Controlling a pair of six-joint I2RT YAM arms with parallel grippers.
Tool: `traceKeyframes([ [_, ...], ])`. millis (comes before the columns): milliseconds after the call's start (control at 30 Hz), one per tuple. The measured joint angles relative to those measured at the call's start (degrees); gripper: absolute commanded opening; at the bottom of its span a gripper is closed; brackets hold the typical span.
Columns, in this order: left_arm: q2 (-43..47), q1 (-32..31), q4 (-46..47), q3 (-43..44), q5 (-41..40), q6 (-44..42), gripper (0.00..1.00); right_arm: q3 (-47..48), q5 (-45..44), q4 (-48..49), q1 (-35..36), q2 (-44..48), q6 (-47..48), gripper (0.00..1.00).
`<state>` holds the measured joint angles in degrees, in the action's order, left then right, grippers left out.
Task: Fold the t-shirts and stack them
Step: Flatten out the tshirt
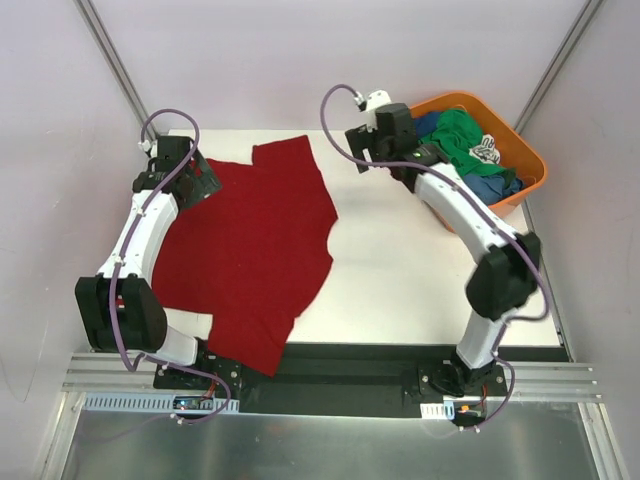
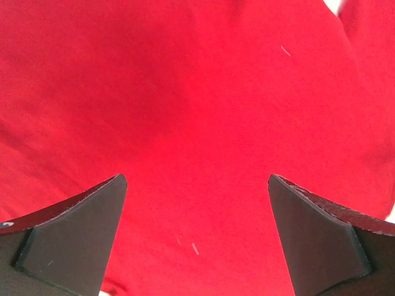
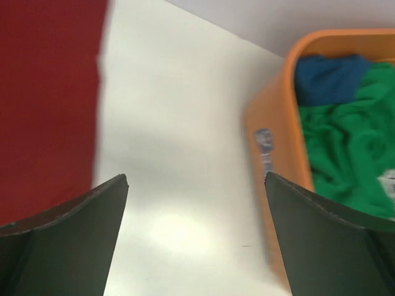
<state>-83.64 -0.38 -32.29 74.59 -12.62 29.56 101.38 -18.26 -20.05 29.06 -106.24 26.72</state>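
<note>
A large dark red t-shirt [image 1: 250, 250] lies spread on the left half of the white table [image 1: 420, 270]. My left gripper [image 1: 205, 182] is open over the shirt's far left part; in the left wrist view red cloth [image 2: 197, 123] fills the frame between the open fingers. My right gripper [image 1: 372, 160] is open above bare table, between the red shirt's edge [image 3: 49, 105] and the orange tub [image 3: 278, 123]. A green t-shirt [image 1: 460, 135] and a blue t-shirt [image 1: 490, 185] lie bunched in the tub; both show in the right wrist view, green [image 3: 345, 154] and blue [image 3: 327, 77].
The orange plastic tub [image 1: 525, 150] stands at the table's far right corner. One of the red shirt's sleeves hangs over the near table edge [image 1: 400, 345]. Grey walls close in on the left, back and right.
</note>
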Motion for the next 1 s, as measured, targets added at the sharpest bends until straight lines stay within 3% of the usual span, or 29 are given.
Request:
traceKeyframes([
  [100,-0.20,0.02,0.07,-0.31,1.33,0.17,0.99,-6.12,10.32,0.57,0.85,8.66,-8.52,0.97],
  [200,-0.26,0.00,0.07,-1.16,2.16,0.61,0.99,-9.60,19.82,2.14,3.65,11.15,-15.87,0.97],
  [433,-0.11,0.00,0.04,-3.63,2.29,1.99,0.99,-8.61,34.10,3.63,15.67,-4.02,-25.05,0.97],
  [733,0.85,0.00,-0.13,-5.49,2.08,4.13,0.99,-4.15,37.31,2.97,20.46,-18.93,-30.42,0.97],
  [1000,0.85,0.50,-0.13,-5.49,2.29,4.35,0.99,-3.82,32.89,3.06,19.61,-20.57,-30.51,0.97],
])
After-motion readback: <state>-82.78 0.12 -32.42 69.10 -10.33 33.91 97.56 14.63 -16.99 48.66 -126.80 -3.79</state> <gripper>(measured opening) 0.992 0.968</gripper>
